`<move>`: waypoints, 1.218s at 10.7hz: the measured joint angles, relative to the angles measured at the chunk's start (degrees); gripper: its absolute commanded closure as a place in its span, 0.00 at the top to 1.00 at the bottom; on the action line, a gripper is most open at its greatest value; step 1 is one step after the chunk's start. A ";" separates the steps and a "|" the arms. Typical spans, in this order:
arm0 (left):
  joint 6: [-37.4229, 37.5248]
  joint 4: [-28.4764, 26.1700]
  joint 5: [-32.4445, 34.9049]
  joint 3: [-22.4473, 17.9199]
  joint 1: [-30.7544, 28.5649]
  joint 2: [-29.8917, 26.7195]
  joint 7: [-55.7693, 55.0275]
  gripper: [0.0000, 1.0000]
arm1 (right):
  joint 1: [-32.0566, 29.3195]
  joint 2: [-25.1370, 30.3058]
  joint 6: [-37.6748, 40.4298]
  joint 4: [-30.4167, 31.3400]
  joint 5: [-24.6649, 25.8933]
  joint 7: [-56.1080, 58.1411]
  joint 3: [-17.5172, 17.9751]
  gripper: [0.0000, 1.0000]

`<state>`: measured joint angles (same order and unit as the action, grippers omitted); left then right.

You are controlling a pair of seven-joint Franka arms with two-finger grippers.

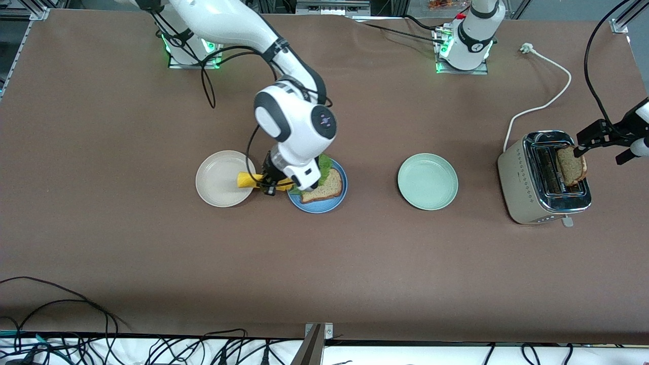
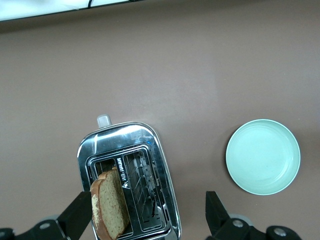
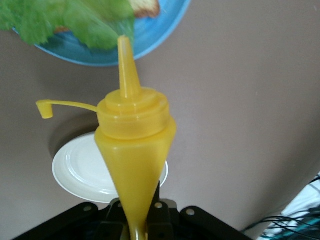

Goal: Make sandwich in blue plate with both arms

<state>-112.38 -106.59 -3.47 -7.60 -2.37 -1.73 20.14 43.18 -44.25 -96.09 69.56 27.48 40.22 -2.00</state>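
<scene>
The blue plate (image 1: 324, 207) holds a brown bread slice (image 1: 324, 186) with a green lettuce leaf (image 1: 324, 165) lying on it. My right gripper (image 1: 271, 185) is shut on a yellow squeeze bottle (image 1: 248, 180), held sideways over the gap between the beige plate and the blue plate. In the right wrist view the bottle (image 3: 132, 150) has its cap hanging off and its nozzle aimed at the lettuce (image 3: 65, 20) on the blue plate (image 3: 150, 35). My left gripper (image 1: 583, 147) hangs open over the toaster (image 1: 527, 192). A second bread slice (image 2: 110, 205) stands in a slot, close to one finger.
A beige plate (image 1: 220, 178) sits beside the blue plate toward the right arm's end. A pale green plate (image 1: 427, 181) lies between the blue plate and the toaster. The toaster's white cord (image 1: 545, 104) runs toward the arm bases. Cables hang along the table's near edge.
</scene>
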 measured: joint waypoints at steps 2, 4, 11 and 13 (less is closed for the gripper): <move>0.00 0.09 0.00 0.22 -0.01 -0.13 -0.55 1.00 | 2.18 -1.66 0.01 0.17 4.42 -0.07 -0.03 0.04; 1.07 1.15 0.00 0.42 -0.02 -0.24 -0.62 1.00 | 4.03 -2.57 0.01 1.06 8.15 0.02 -0.01 0.05; 5.51 5.31 0.01 3.05 -0.07 -0.30 -3.71 1.00 | 6.05 -2.87 2.94 1.62 10.53 -0.18 -0.68 0.05; 5.86 5.59 0.30 4.22 -0.09 -0.30 -5.91 1.00 | 5.62 -2.45 5.04 1.35 6.96 -1.76 -1.67 0.05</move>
<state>-106.51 -101.00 -3.17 -3.38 -2.46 -2.03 14.24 48.79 -46.70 -91.05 70.90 34.44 38.46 -3.67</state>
